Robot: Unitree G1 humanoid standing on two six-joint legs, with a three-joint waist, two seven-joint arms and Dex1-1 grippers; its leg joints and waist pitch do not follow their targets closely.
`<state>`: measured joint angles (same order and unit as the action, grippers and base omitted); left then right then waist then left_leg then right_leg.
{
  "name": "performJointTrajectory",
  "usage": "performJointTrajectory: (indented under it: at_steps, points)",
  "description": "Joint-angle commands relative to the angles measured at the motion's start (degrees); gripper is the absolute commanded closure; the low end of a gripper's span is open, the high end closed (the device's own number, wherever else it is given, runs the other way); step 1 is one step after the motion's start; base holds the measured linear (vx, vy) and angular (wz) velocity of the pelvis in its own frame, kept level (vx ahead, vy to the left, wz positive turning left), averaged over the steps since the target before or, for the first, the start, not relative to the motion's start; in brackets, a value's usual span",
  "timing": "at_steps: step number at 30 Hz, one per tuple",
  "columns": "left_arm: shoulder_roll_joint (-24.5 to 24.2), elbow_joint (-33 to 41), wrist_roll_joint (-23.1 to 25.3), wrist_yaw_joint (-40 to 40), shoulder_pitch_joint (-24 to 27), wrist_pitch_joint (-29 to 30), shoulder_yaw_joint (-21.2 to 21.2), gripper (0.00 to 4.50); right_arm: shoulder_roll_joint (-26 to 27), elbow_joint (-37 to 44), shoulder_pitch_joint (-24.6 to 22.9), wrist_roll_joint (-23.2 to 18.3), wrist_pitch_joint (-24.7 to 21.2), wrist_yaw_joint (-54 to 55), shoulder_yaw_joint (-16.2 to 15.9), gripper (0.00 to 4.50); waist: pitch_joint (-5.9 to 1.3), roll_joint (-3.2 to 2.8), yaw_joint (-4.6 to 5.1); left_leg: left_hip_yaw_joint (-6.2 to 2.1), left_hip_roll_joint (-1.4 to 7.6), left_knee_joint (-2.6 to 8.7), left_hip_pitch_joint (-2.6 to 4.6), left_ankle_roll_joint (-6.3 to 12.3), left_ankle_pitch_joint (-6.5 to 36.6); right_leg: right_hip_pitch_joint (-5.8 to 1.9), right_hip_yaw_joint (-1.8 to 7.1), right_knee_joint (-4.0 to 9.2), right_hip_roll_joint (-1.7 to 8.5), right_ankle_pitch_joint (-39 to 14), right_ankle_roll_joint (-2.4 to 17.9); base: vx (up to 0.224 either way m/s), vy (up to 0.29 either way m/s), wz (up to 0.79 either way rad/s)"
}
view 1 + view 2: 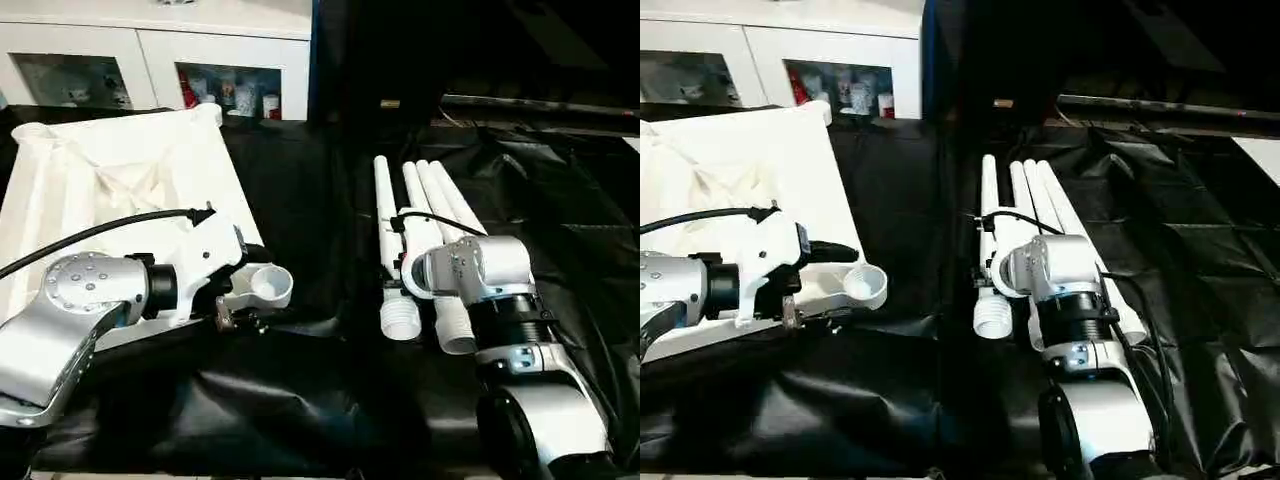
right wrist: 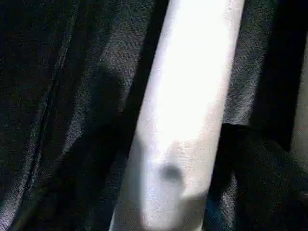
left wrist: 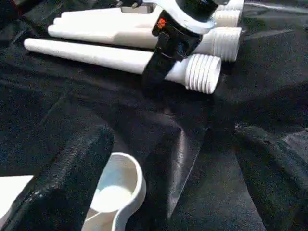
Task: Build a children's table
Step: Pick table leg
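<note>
Tabletop (image 1: 110, 190), white and lying with its ribbed underside up, sits at about ten o'clock on the black sheet (image 1: 300, 400) that covers the work surface. One round corner socket (image 1: 268, 285) juts toward the centre. The left gripper (image 1: 240, 285) hovers just beside that socket. In the left wrist view one of its black fingers (image 3: 62, 183) stands apart from the socket's rim, so the fingers are spread wide and hold nothing.

At about two o'clock the four tapered legs (image 1: 420, 215) lie side by side, their ribbed thick ends nearest the robot. The right gripper (image 3: 161, 60) is down on the leg closest to the tabletop (image 1: 388, 250), a little up from its ribbed end (image 1: 402, 322). Its fingers straddle the tube, and in the right wrist view that tube (image 2: 187, 110) runs between them with dark cloth on both sides. Whether they have gripped it I cannot tell.

Judging by this layout, the step in hand is picking up the first leg. Next the right fingers must close firmly on the tube, lift it clear of its neighbours without rolling them, and swing the ribbed end across toward nine o'clock. The left gripper probably needs to brace the tabletop near the socket while the leg goes in.
</note>
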<state>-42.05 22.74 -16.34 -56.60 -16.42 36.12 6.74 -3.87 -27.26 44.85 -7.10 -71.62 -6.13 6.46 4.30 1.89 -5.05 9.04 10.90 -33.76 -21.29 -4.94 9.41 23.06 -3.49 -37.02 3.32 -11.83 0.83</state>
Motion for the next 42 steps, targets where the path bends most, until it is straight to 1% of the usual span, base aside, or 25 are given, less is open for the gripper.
performJointTrajectory:
  at_steps: [1,5,6,9,10,12,13,14,18,20,24,25,29,31,32,33,34,35,36,37,38,39,40,41,42]
  points:
    - [0.1,0.8,-0.5,0.2,-0.8,0.2,0.9,0.0,0.0,-1.4,0.2,-0.9,-0.3,-0.3,0.8,0.89,-3.0,-0.78,-0.01,-0.3,1.52,4.64,0.99,-5.9,15.2,-2.02,3.28,5.03,4.11,-15.0,6.2,0.0,0.0,0.0]
    - [0.9,0.4,-0.4,0.7,-1.6,0.3,1.6,0.0,-0.6,-2.7,0.7,-0.6,0.5,-0.3,1.1,1.41,-2.99,-0.9,-0.02,-0.31,1.55,4.65,0.99,-6.1,15.5,-1.97,3.29,5.13,4.17,-15.9,6.0,0.0,0.0,0.0]
    - [0.9,0.4,-0.4,0.7,-1.7,0.3,1.6,0.0,-0.6,-2.9,0.9,-0.6,0.6,-0.2,1.1,1.54,-3.04,-1.17,-0.05,-0.36,1.54,4.63,1.02,-6.21,15.7,-1.95,3.3,5.11,4.16,-16.0,6.0,0.0,0.0,0.0]
    - [1.2,0.3,-0.6,0.5,-1.8,0.3,1.8,0.0,-0.8,-3.4,1.3,-0.6,0.9,0.0,1.3,1.69,-3.13,-0.9,0.03,-0.34,1.51,4.6,1.01,-6.18,15.7,-2.02,3.25,5.15,4.09,-16.0,6.1,0.0,0.0,0.0]
    - [1.3,0.0,-0.3,0.7,-1.9,0.0,2.1,0.0,-0.8,-3.8,1.4,-0.6,1.2,0.1,1.6,1.74,-3.31,-0.48,-0.05,-0.3,1.58,4.57,0.93,-5.95,14.8,-2.2,3.25,5.03,4.21,-15.6,6.1,0.0,0.0,0.0]
    - [1.4,-0.2,-0.1,1.1,-1.8,-0.4,2.1,0.0,-0.6,-4.2,1.5,-0.7,1.4,0.4,1.9,2.07,-3.56,-0.55,-0.02,-0.22,1.6,4.48,0.85,-5.93,13.4,-2.28,3.22,4.89,4.14,-13.9,6.3,0.0,0.0,0.0]
    - [1.5,-0.1,-0.2,1.1,-1.8,-0.3,2.0,0.0,-0.5,-4.3,1.6,-0.7,1.5,0.5,2.0,2.07,-3.58,-0.56,-0.03,-0.19,1.6,4.47,0.86,-5.94,13.2,-2.28,3.21,4.86,4.14,-13.5,6.3,0.0,0.0,0.0]
    - [1.5,-0.1,-0.3,1.1,-1.7,-0.4,1.9,0.0,-0.5,-4.5,1.7,-0.7,1.6,0.5,1.9,2.16,-3.65,-0.2,0.02,-0.11,1.59,4.44,0.84,-5.88,12.8,-2.34,3.21,4.84,4.1,-13.2,6.4,0.0,0.0,0.0]
    - [1.5,0.0,-0.1,1.8,-1.4,-0.3,1.7,0.0,-0.3,-5.1,1.9,-0.8,1.9,0.6,2.1,2.5,-3.69,-0.23,-0.03,-0.1,1.6,4.42,0.82,-5.9,12.7,-2.34,3.21,4.8,4.18,-13.3,6.4,0.0,0.0,0.0]
    - [1.9,-0.2,0.1,2.7,-1.3,-0.4,1.3,0.0,-0.1,-5.5,2.0,-0.9,2.2,0.7,2.5,2.58,-3.92,-0.02,-0.05,-0.07,1.59,4.37,0.88,-5.96,12.7,-2.42,3.17,4.77,4.17,-13.5,6.3,0.0,0.0,0.0]
    - [4.0,-1.0,2.2,8.6,-2.3,4.0,0.9,0.0,0.2,-3.8,2.0,-2.2,2.3,0.9,4.9,2.64,-4.07,-0.08,-0.27,-0.04,1.65,4.25,0.96,-6.06,12.3,-2.41,3.2,4.68,4.19,-12.6,6.1,0.0,0.0,0.0]
    - [6.0,-1.6,2.2,10.7,-3.0,3.9,0.3,0.0,0.4,-1.5,1.8,-3.1,2.6,1.3,7.0,2.64,-4.14,-0.29,-0.3,-0.04,1.59,4.26,0.85,-6.05,11.9,-2.54,3.22,4.59,4.13,-11.9,5.9,0.0,0.0,0.0]
    - [11.4,-3.3,1.3,16.1,-4.9,5.2,-1.6,0.0,0.6,4.4,0.6,-5.8,3.4,0.8,10.9,2.64,-4.37,-0.35,-0.58,0.06,1.54,4.04,0.8,-5.63,10.0,-2.8,3.16,4.49,4.01,-7.6,6.3,0.0,0.0,0.0]
    - [17.2,-7.0,3.1,24.2,-8.1,4.2,-3.7,0.0,1.3,11.5,-2.1,-8.7,9.6,-1.6,12.9,2.64,-4.42,-0.03,-1.09,0.12,1.58,3.95,0.76,-5.19,9.6,-2.94,3.15,4.57,4.13,-7.0,6.2,0.0,0.0,0.0]
    - [18.7,-8.0,4.0,26.6,-8.9,2.6,-4.0,0.0,1.1,13.7,-3.1,-9.1,11.6,-2.9,12.4,2.64,-4.47,0.36,-1.16,0.16,1.56,3.89,0.68,-4.78,9.3,-3.02,3.15,4.67,4.06,-7.0,5.7,0.0,0.0,0.0]
    - [19.3,-8.3,4.4,27.5,-9.2,2.0,-4.1,0.0,1.1,14.6,-3.5,-9.3,12.5,-3.4,12.2,2.64,-4.58,0.52,-1.71,0.03,1.64,3.9,0.58,-3.97,8.6,-3.21,3.13,4.74,4.34,-7.6,4.8,0.0,0.0,0.0]
    - [21.1,-9.4,3.7,28.8,-10.9,3.9,-4.5,0.0,0.3,18.1,-5.4,-9.5,15.0,-5.9,10.6,2.64,-4.66,0.77,-1.68,-0.03,1.63,3.96,0.59,-3.75,8.1,-3.28,3.04,4.62,4.33,-7.6,4.8,0.0,0.0,0.0]
    - [24.6,-11.2,1.5,30.8,-13.9,6.2,-6.2,0.0,-1.5,22.7,-7.9,-11.8,15.9,-12.1,8.3,2.64,-4.62,0.55,-2.08,0.31,1.54,3.58,0.73,-3.19,7.9,-3.14,3.12,4.84,4.16,-6.9,4.3,0.0,0.0,0.0]
    - [27.0,-12.4,-0.2,32.0,-16.0,8.3,-7.5,0.0,-2.7,25.9,-9.6,-13.5,15.9,-16.3,6.9,2.64,-4.69,0.45,-2.38,0.14,1.85,3.57,1.02,-3.06,8.0,-2.95,3.14,4.69,4.4,-6.3,4.7,0.0,0.0,0.0]
    - [30.7,-14.5,-3.6,34.0,-19.1,10.9,-10.3,0.0,-3.6,28.9,-11.0,-16.1,15.7,-20.3,6.9,2.64,-4.73,0.54,-2.48,0.01,1.65,3.65,0.45,-2.58,7.1,-3.55,2.94,4.5,4.31,-5.3,5.5,0.0,0.0,0.0]
    - [30.7,-14.5,-3.6,34.0,-19.1,10.9,-10.3,0.0,-3.6,28.9,-11.0,-16.1,15.7,-20.3,6.9,2.64,-4.75,0.75,-2.69,0.08,1.58,3.45,0.51,-2.07,7.2,-3.42,2.91,4.57,4.33,-4.9,6.1,0.0,0.0,0.0]
    - [33.6,-16.1,-5.8,35.8,-21.4,12.6,-12.6,0.0,-4.0,31.2,-11.9,-18.4,15.3,-22.9,7.4,2.65,-4.72,-0.02,-2.68,-0.11,1.59,3.47,0.4,-1.96,7.4,-3.36,2.92,4.51,4.46,-5.1,6.7,0.0,0.0,0.0]
    - [37.0,-18.2,-10.1,37.0,-24.2,15.0,-15.6,0.0,-4.5,34.1,-13.0,-21.3,15.2,-25.5,8.4,2.65,-4.73,0.63,-2.76,0.19,1.42,3.18,0.28,-1.48,7.5,-3.57,2.92,4.77,4.42,-5.2,7.3,0.0,0.0,0.0]
    - [39.4,-19.7,-13.6,37.5,-26.2,16.8,-17.6,0.0,-4.9,36.2,-13.9,-23.8,15.3,-27.4,9.1,2.65,-4.72,0.37,-2.97,0.24,1.41,2.99,0.39,-0.75,7.6,-3.42,2.99,4.97,4.46,-4.7,8.4,0.0,0.0,0.0]
    - [41.0,-21.0,-15.9,38.1,-27.7,17.6,-19.0,0.0,-5.5,37.7,-14.5,-25.3,15.0,-29.1,9.2,2.65,-4.78,0.25,-3.13,0.13,1.35,2.96,0.17,-0.57,7.1,-3.68,2.91,4.73,4.45,-4.3,8.9,0.0,0.0,0.0]
